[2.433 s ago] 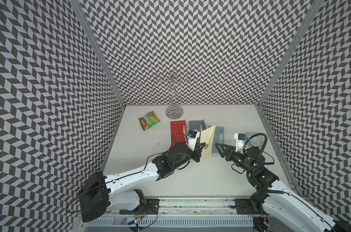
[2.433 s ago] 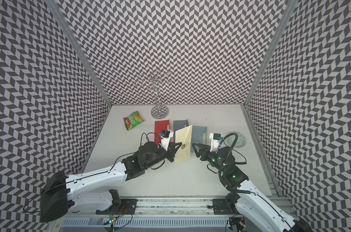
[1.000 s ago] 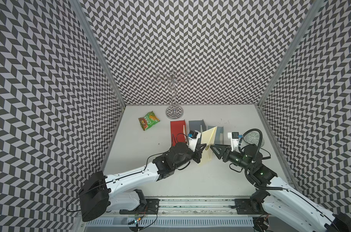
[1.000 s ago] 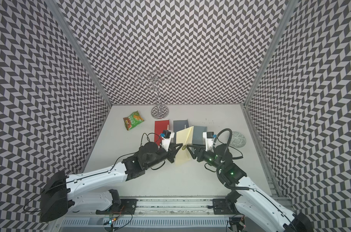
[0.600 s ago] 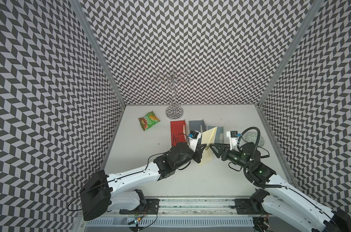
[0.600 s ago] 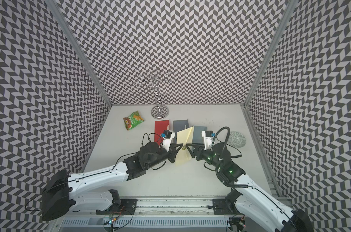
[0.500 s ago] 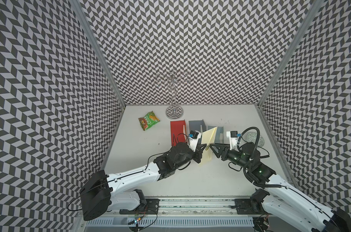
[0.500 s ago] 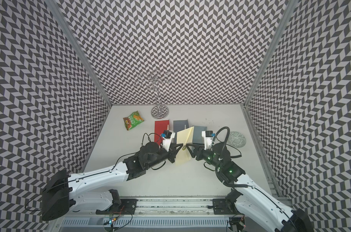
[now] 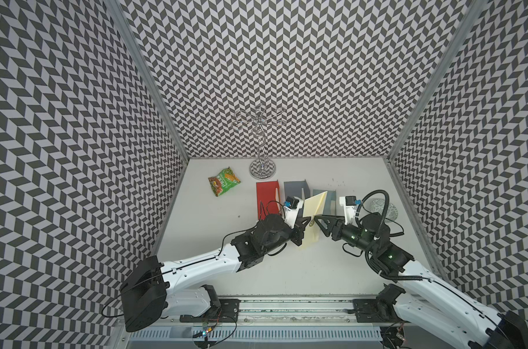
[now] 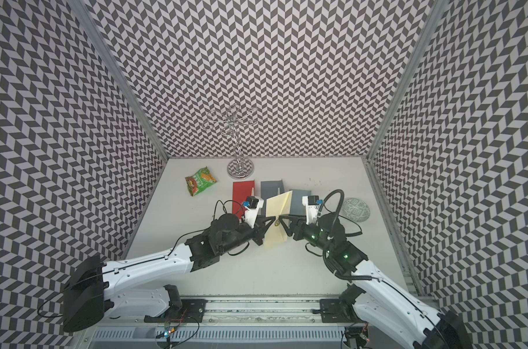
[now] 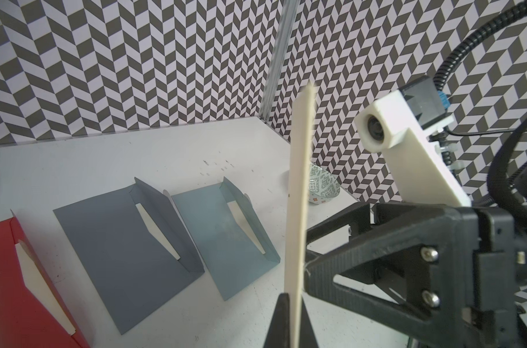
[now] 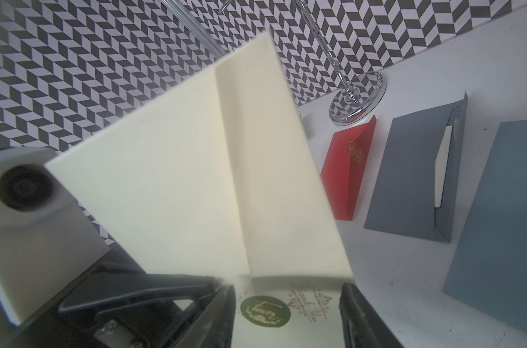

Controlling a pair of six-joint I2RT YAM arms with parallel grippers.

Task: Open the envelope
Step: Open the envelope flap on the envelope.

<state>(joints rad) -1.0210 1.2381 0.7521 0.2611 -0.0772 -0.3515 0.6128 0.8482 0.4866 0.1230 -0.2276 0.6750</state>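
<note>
Envelope (image 12: 177,180), cream, stands gripped in the closed left pincer (image 11: 293,322); open right pincer (image 12: 286,313) straddles its green sticker (image 12: 265,311).

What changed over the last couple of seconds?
The right gripper moved in toward the cream paper envelope, from clear of it to open jaws framing its green round seal; no grip yet. Unchanged: the left gripper shut on the envelope's edge, holding it up; red envelope, dark grey envelope and blue-grey envelope lying on the table.

cream envelope (image 10: 278,207) upright in left end effector (image 10: 264,226), right end effector (image 10: 283,223) beside
</note>
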